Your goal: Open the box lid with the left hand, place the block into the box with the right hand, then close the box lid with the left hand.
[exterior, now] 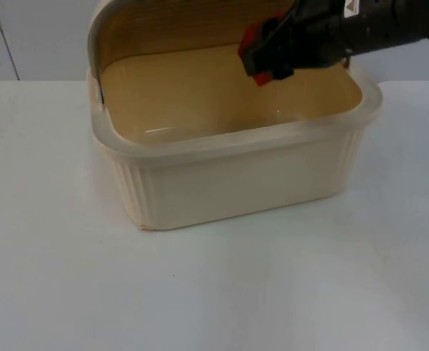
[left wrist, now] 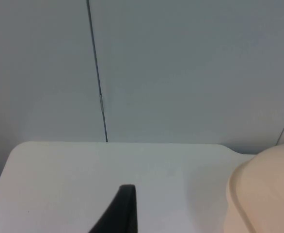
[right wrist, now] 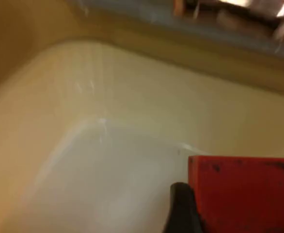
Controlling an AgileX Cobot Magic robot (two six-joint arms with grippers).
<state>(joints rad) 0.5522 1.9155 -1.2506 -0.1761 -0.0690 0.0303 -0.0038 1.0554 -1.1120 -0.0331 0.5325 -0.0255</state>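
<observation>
Top view gives me the cream box (exterior: 236,175) on the white table (exterior: 53,292), near its far edge, lid (exterior: 163,29) tipped up. My right gripper (exterior: 267,55) hangs over the box's interior, fingers clamped on the red block (right wrist: 244,194). My left gripper (left wrist: 120,213) waits beside the box; I cannot tell its finger spacing.

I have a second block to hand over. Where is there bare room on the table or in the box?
The table is bare in front of the box and to either side of it. The box floor is bare too, but the right gripper hangs over its back right part, shut on the red block. The raised lid crowds the back.
</observation>
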